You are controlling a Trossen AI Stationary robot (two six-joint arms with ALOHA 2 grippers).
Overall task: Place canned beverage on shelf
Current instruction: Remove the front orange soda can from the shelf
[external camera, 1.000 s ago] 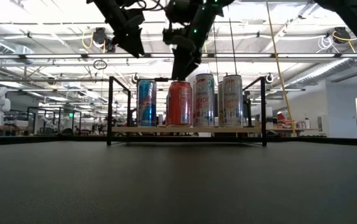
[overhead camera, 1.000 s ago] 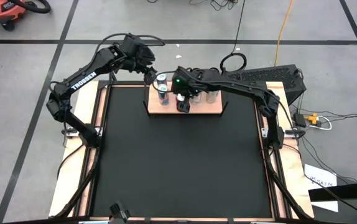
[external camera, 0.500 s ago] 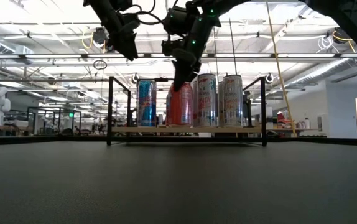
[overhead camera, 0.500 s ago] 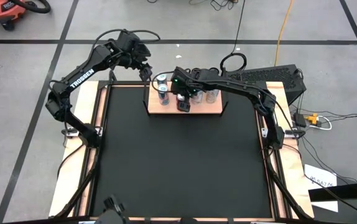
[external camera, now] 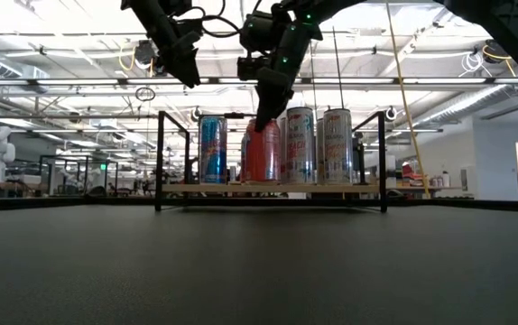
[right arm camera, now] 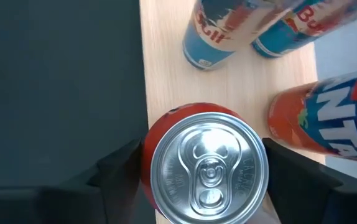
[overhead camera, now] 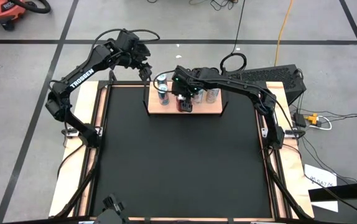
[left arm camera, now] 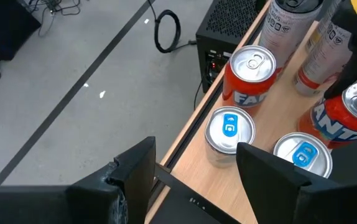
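Note:
The shelf stands at the mat's far edge and carries several upright cans. A red can stands on its base at the shelf's near edge; it also shows in the low view and the right wrist view. My right gripper hangs over this can, pointing down. It is open, with one finger on either side of the can's top. My left gripper is open and empty. It hovers above the shelf's far left corner, over two blue-topped cans. My right gripper: its fingers stand close against the two sides of the red can's top rim, coming from above. I cannot tell whether they touch it. The can stands upright on the shelf board.
Two tall silver cans and a blue can stand on the shelf beside the red one. Another orange can stands close behind it. Black brackets rise at the shelf's ends. The black mat lies bare in front.
My right gripper went down onto the red can's top. The can's top is now mostly hidden in the high view and the can stands on the shelf as before. My left gripper drew back a little toward the table's left.

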